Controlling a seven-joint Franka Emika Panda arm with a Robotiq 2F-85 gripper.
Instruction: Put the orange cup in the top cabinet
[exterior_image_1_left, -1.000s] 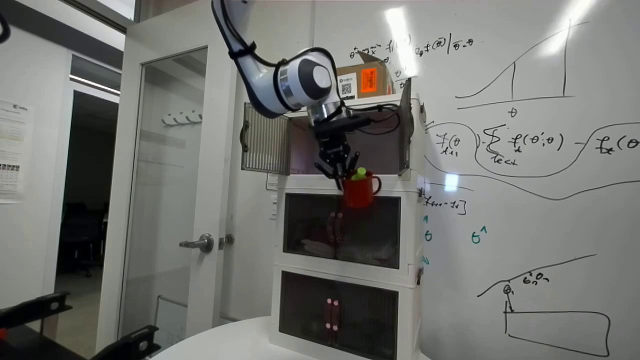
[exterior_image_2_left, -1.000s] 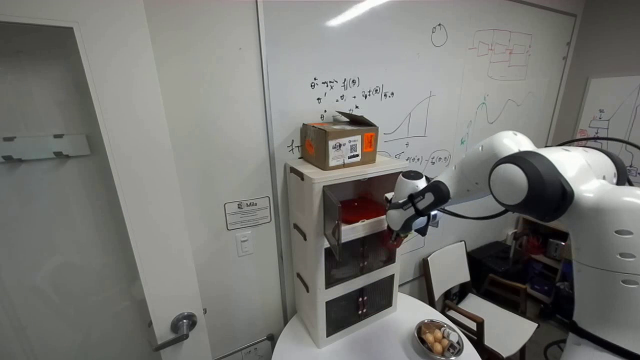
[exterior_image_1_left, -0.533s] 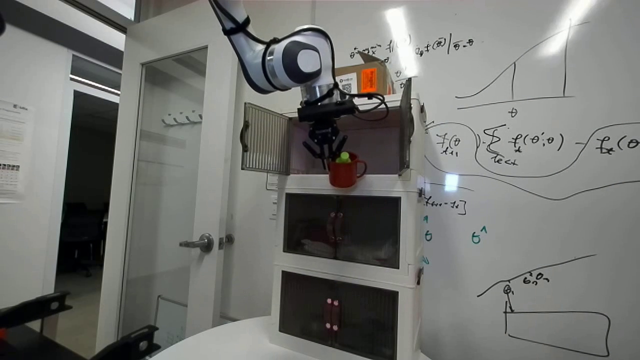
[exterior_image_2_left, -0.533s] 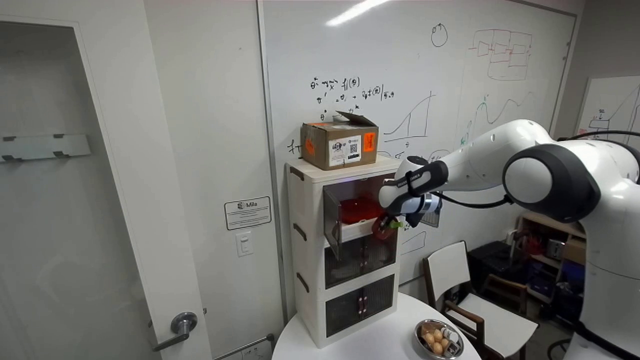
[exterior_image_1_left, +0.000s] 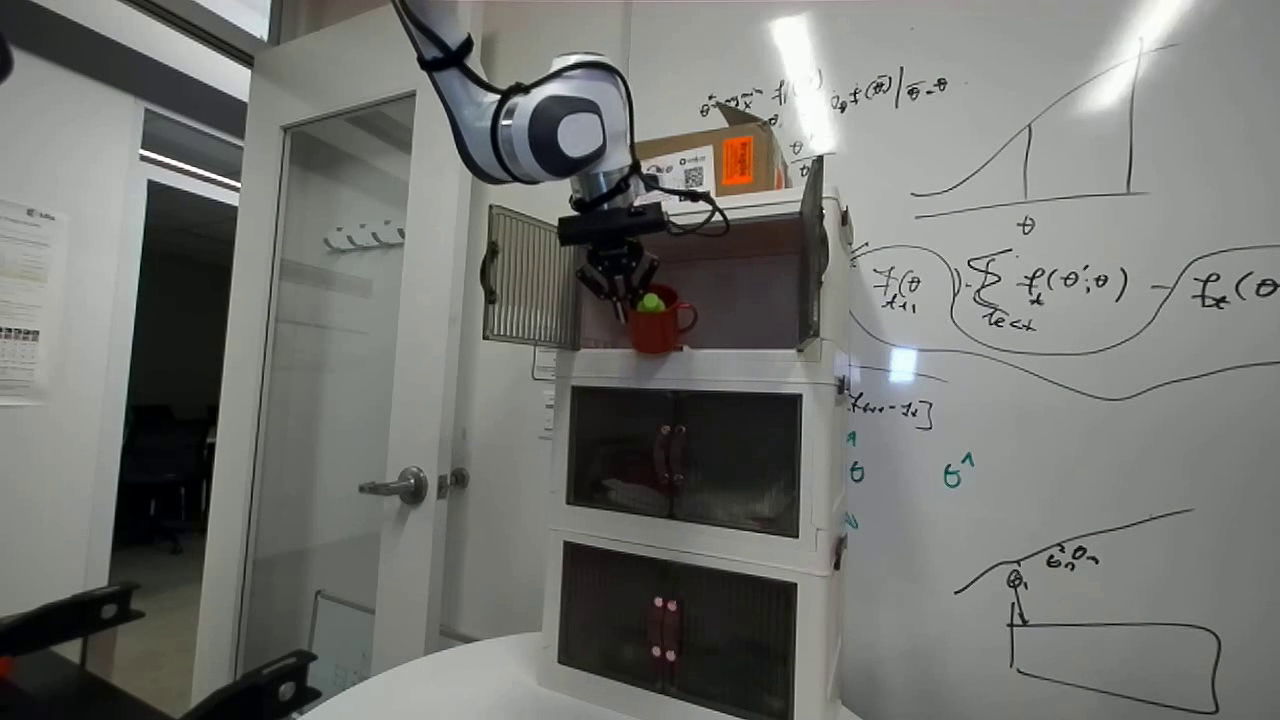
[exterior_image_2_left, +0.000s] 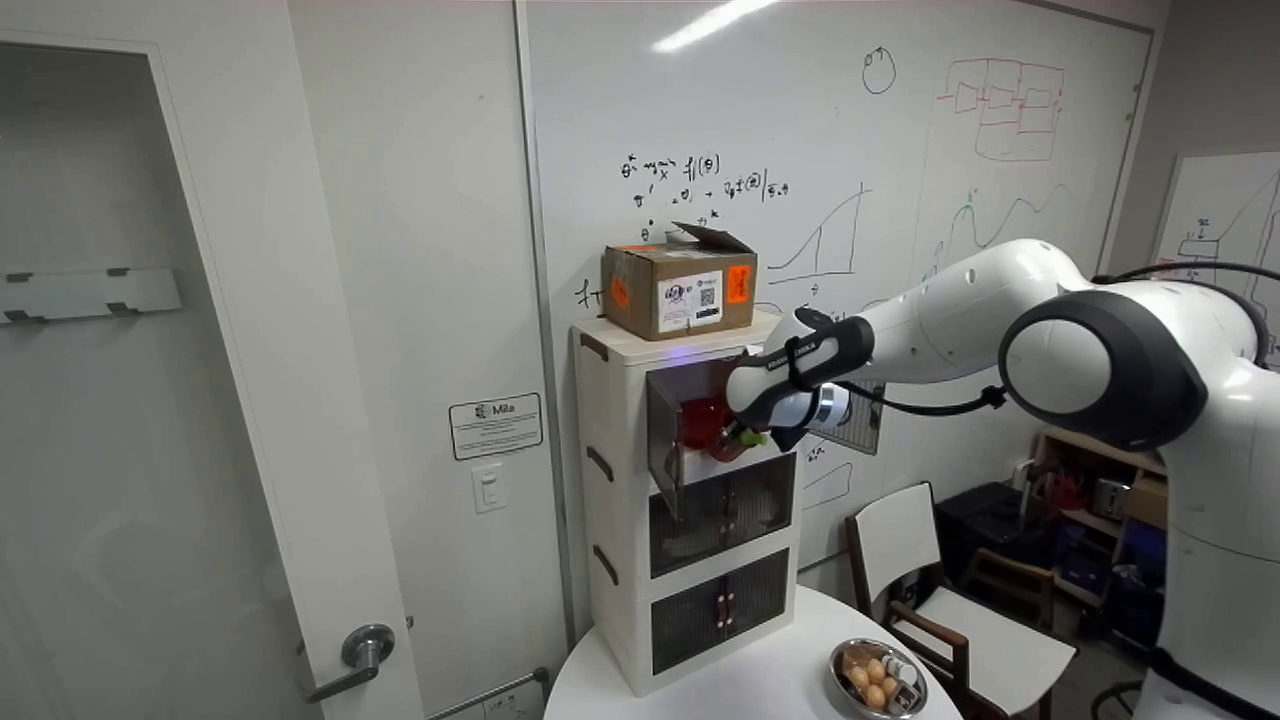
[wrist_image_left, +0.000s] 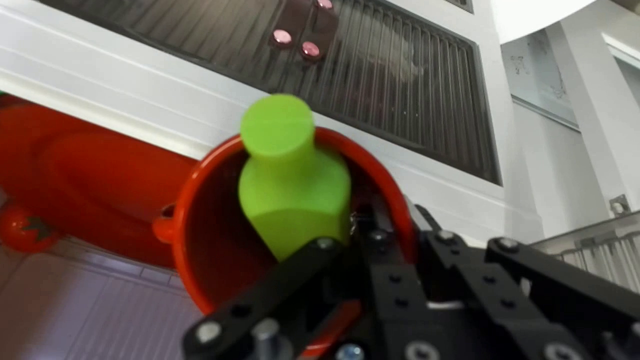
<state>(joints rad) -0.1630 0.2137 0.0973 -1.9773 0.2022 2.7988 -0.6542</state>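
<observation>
Ink-scribbled whiteboard (exterior_image_1_left: 1100, 445) behind. My black fingers (wrist_image_left: 395, 285) pinch the orange-red handled cup (exterior_image_1_left: 655, 332) at the open white-framed top cabinet (exterior_image_1_left: 752, 300).

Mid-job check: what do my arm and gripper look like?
The arm is white and rounded, with dark-grey joint covers and a silvery wrist section. A black cable runs along it, held by black straps. One dark panel bears pale lettering. The gripper is black, with jointed linkages and silver-coloured screws.
</observation>
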